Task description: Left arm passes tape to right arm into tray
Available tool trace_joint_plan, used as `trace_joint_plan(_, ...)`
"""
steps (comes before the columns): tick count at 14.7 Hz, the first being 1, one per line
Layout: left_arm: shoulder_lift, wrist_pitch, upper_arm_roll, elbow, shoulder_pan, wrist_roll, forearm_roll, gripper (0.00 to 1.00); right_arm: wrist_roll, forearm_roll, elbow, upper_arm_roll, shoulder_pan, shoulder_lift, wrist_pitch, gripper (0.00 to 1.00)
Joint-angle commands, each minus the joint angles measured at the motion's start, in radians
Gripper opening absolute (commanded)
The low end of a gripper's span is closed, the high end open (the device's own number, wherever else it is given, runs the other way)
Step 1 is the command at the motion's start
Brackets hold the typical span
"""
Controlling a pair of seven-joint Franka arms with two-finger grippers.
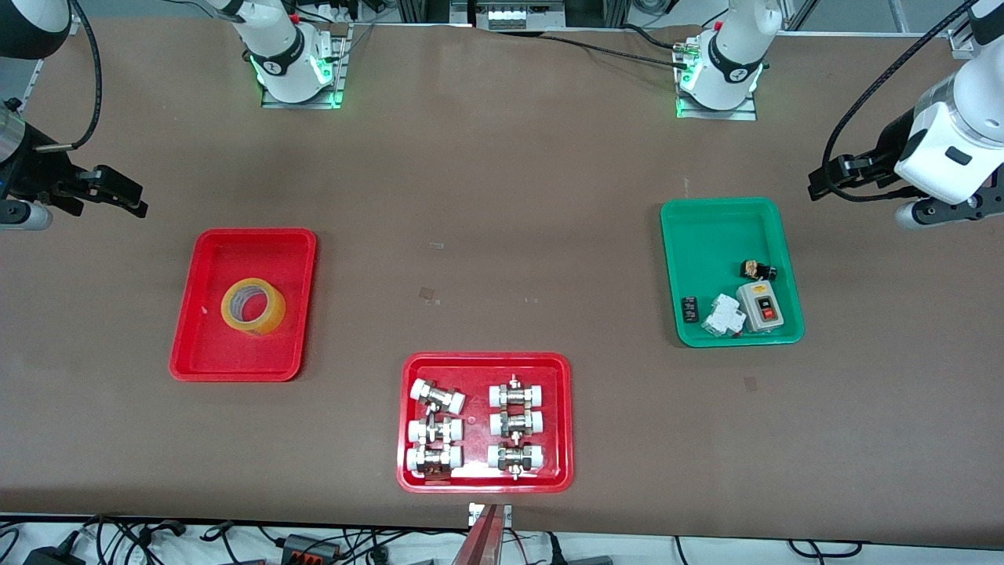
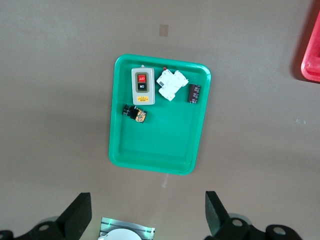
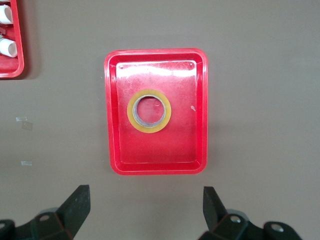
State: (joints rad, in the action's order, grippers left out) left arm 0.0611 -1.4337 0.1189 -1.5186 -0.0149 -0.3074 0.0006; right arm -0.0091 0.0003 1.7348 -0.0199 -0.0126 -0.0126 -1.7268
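The yellow tape [image 1: 271, 315] lies flat in the plain red tray [image 1: 212, 345] toward the right arm's end of the table. In the right wrist view the tape [image 3: 149, 129] sits near the middle of the tray [image 3: 195, 145]. My right gripper [image 1: 114, 192] hangs open and empty over bare table beside that tray, its jaws [image 3: 145, 197] spread wide. My left gripper [image 1: 835, 176] is open and empty too, up over the table at the left arm's end; its jaws [image 2: 147, 202] are spread wide above bare table next to the green tray.
A green tray [image 1: 706, 235] holds a switch box, a white breaker and small dark parts; the left wrist view shows this green tray [image 2: 155, 150] too. A wider red tray [image 1: 486, 361] with several pipe fittings lies nearest the front camera.
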Motion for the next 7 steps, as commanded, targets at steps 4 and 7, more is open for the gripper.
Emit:
trace_joint_plan(4, 0.005, 0.016, 0.005, 0.014, -0.011, 0.019, -0.019, 1.0, 0.003, -0.006, 0.011, 0.018, -0.018, -0.029, 0.02, 1.0)
trace_joint_plan(7, 0.005, 0.016, 0.004, 0.014, -0.011, 0.019, -0.017, 1.0, 0.003, -0.006, 0.009, 0.018, -0.018, -0.029, 0.02, 1.0)
